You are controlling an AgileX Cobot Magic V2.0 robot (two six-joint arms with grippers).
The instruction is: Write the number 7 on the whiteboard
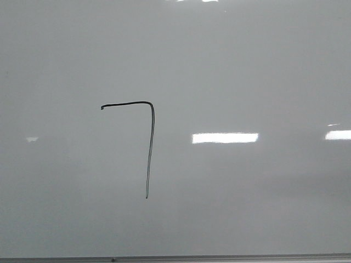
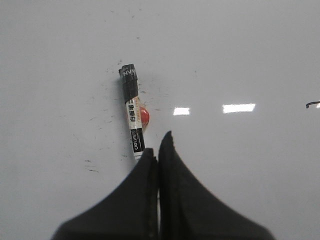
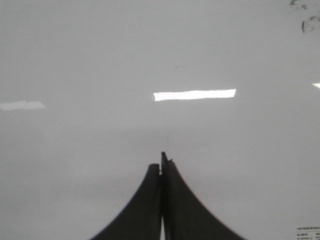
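The number 7 (image 1: 149,148) is drawn in thin black line on the whiteboard (image 1: 247,66), left of the middle in the front view. The start of its top stroke shows in the left wrist view (image 2: 312,104). Neither gripper shows in the front view. My left gripper (image 2: 159,145) is shut with nothing between its jaws. A black-capped marker with a white label (image 2: 132,112) lies on the whiteboard (image 2: 240,50) just beyond it, its near end hidden behind one finger (image 2: 145,180). My right gripper (image 3: 161,161) is shut and empty over bare board (image 3: 75,50).
A small red round thing (image 2: 144,116) sits against the marker. Dark specks (image 2: 92,167) lie around it. A grey metal edge strip (image 1: 219,257) runs along the board's near side. Black smudges (image 3: 307,22) and a printed label (image 3: 307,232) show in the right wrist view.
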